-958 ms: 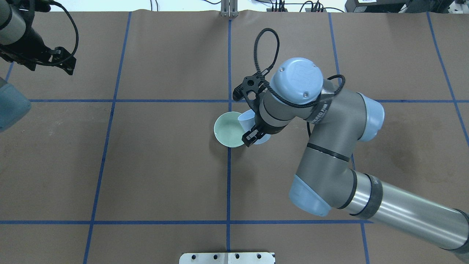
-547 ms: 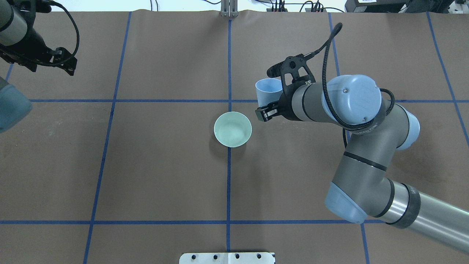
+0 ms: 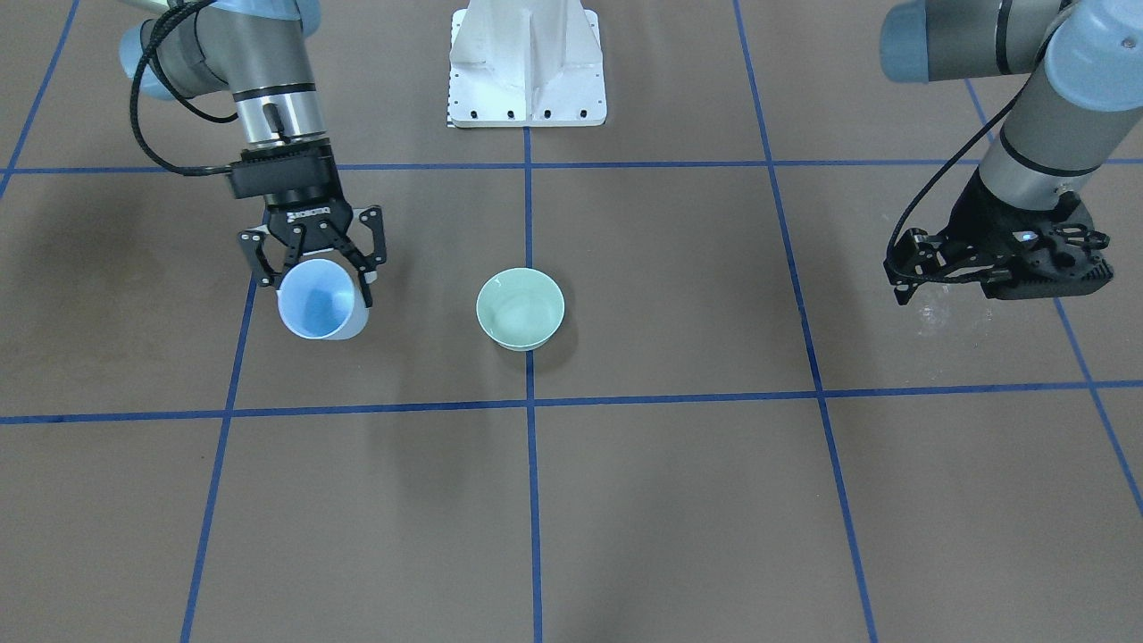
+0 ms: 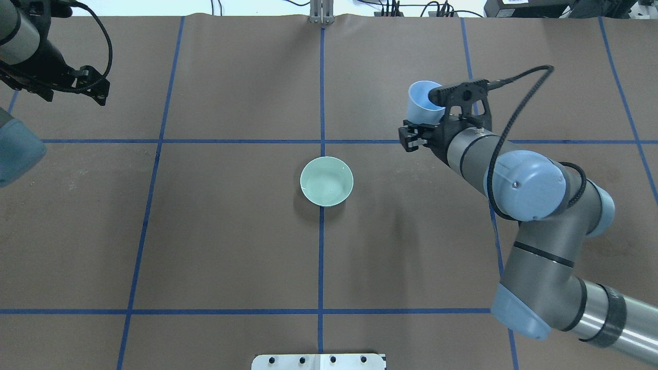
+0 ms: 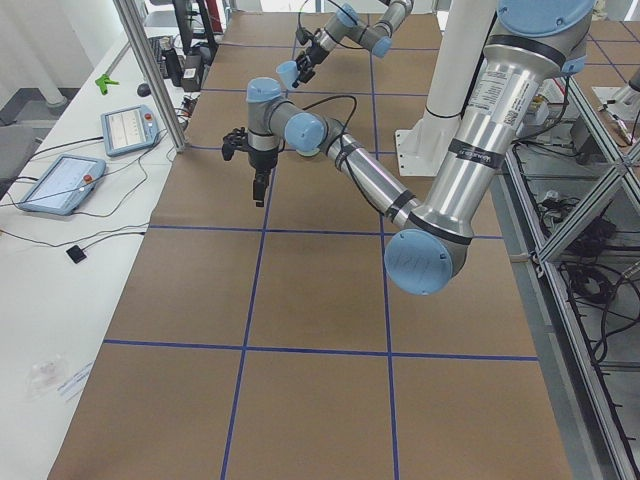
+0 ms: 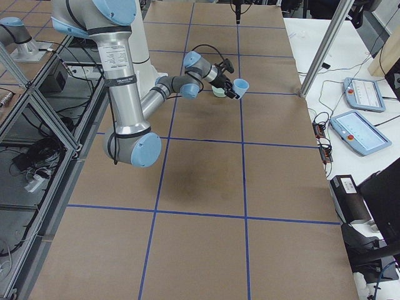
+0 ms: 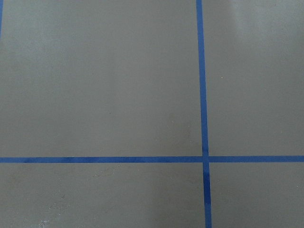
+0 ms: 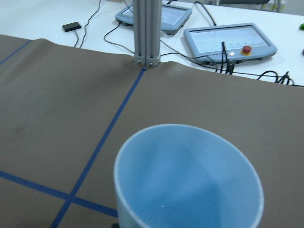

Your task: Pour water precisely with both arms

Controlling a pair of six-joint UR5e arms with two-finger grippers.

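A pale green bowl point(image 3: 521, 308) stands at the table's middle, also in the overhead view point(image 4: 326, 181). The water point(image 4: 325, 181) shows only as a faint sheen in its bottom. My right gripper point(image 4: 424, 121) is shut on a light blue cup point(image 4: 421, 103), held roughly upright to the right of the bowl and farther out. In the front view the gripper point(image 3: 314, 261) clasps the cup point(image 3: 317, 308). The cup's inside point(image 8: 190, 175) shows no liquid I can make out. My left gripper point(image 4: 98, 96) hangs open and empty at the far left, well apart from the bowl, and at the far right in the front view point(image 3: 898, 279).
The white pedestal point(image 3: 527, 71) stands at the robot's side. An aluminium post point(image 8: 147, 33) and operator tablets point(image 8: 228, 40) sit beyond the far edge. Faint whitish marks point(image 3: 933, 314) lie on the brown mat under the left gripper. Blue tape lines cross the mat.
My right arm has swung the cup away from over the bowl's rim, rightward and farther out, and turned it back upright. The left arm has not moved.
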